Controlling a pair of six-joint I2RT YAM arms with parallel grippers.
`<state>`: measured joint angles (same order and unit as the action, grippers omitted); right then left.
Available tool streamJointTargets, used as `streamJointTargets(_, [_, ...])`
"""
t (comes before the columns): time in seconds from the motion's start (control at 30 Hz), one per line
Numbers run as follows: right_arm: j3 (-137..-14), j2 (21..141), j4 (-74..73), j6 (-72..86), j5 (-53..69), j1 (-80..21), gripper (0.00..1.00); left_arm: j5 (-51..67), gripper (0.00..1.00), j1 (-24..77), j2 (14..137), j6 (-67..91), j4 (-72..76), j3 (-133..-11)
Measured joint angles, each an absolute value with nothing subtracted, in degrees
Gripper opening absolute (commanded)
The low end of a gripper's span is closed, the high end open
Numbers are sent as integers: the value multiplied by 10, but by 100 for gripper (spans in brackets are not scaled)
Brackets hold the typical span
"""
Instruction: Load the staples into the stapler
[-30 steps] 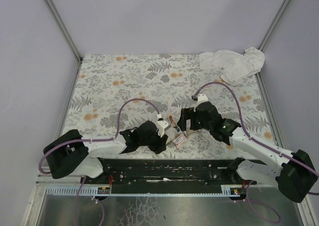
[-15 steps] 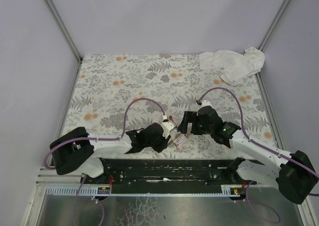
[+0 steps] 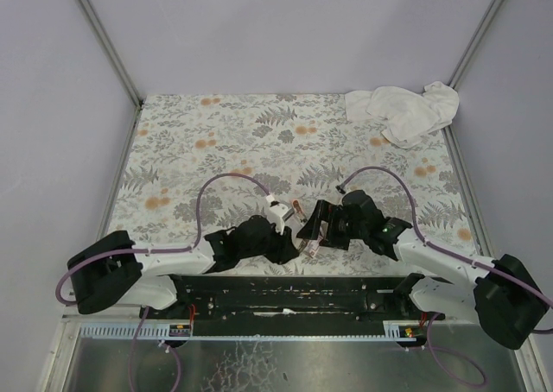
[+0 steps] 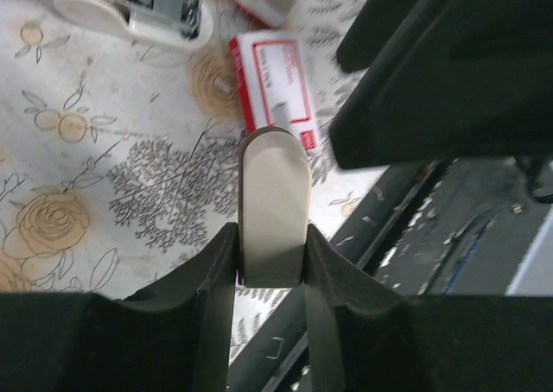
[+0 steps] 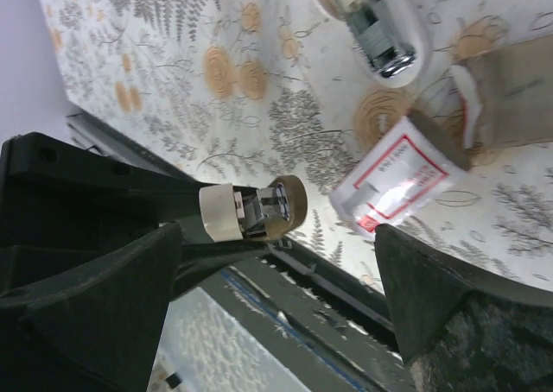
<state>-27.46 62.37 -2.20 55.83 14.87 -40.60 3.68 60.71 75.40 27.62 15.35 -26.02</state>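
My left gripper (image 4: 270, 237) is shut on the stapler's beige, round-ended bar (image 4: 274, 185) and holds it just above the table's near edge. In the right wrist view that held end (image 5: 255, 211) shows a white cap, metal and a tan base. A white stapler part with a metal channel (image 4: 138, 8) lies on the table beyond it. The staples box (image 4: 275, 88), red and white, lies flat just past the bar's tip. It also shows in the right wrist view (image 5: 393, 180), with its tan tray (image 5: 505, 94) beside it. My right gripper (image 5: 276, 237) is open wide, its jaws on either side of the held end.
A white cloth (image 3: 404, 109) lies bunched at the far right corner. The black rail (image 3: 294, 293) runs along the table's near edge, right under both grippers. The two grippers (image 3: 301, 232) are close together over the flowered table cover (image 3: 216, 133).
My right gripper has come down and to the left, closer to the left gripper and the held stapler. The left arm has shifted slightly, still holding the stapler.
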Motion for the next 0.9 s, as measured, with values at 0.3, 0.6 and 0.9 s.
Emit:
streamJointTargets(0.3, [-275,662,35,617,213,-406,100,41,0,607,729,305,180,-260])
streamJointTargets(0.6, [-274,682,72,645,252,-415,27,41,0,607,712,319,195,-258])
streamJointTargets(0.9, [-273,681,70,651,247,-416,0,41,0,608,707,328,197,-253])
